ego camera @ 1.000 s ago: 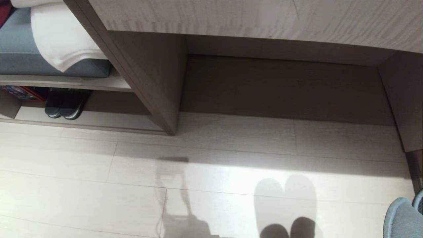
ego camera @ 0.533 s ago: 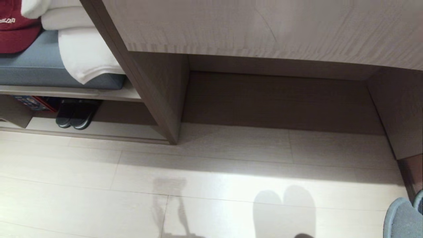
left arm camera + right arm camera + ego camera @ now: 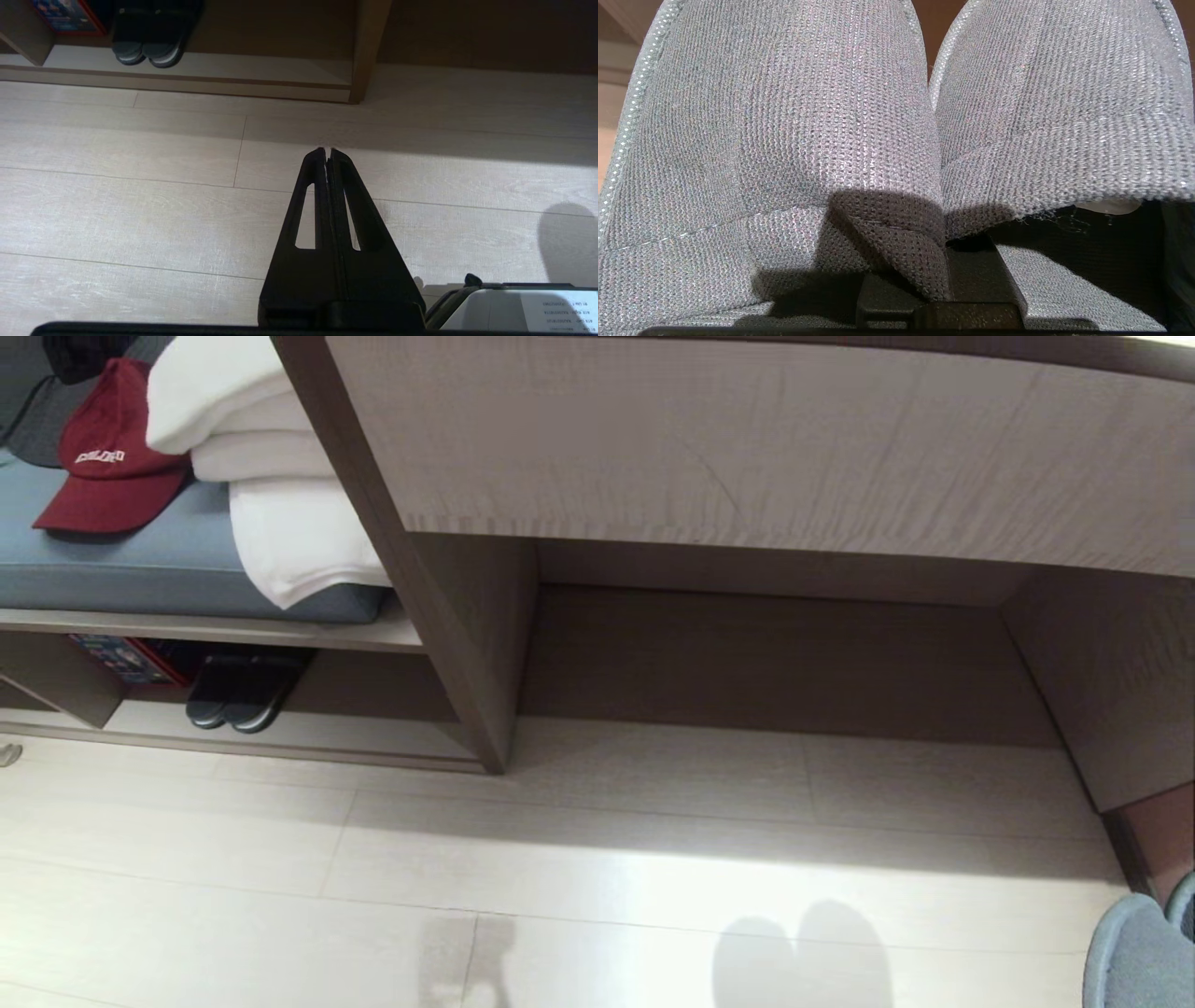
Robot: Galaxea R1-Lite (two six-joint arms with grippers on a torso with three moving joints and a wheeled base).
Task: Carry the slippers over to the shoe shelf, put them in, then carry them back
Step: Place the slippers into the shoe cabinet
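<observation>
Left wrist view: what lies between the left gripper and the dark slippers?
Bare floor, then the shoe shelf's base board; the left wrist view shows it.

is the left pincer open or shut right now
Shut. In the left wrist view the left pincer has both black fingers pressed together to the tips, nothing between them, above the pale floor.

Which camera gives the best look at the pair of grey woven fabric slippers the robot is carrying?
Right wrist view: the grey woven fabric slippers fill it side by side, pinched in the shut right pincer. The head view catches only one rounded edge at its lower right corner; the left wrist view shows nothing of them.
</observation>
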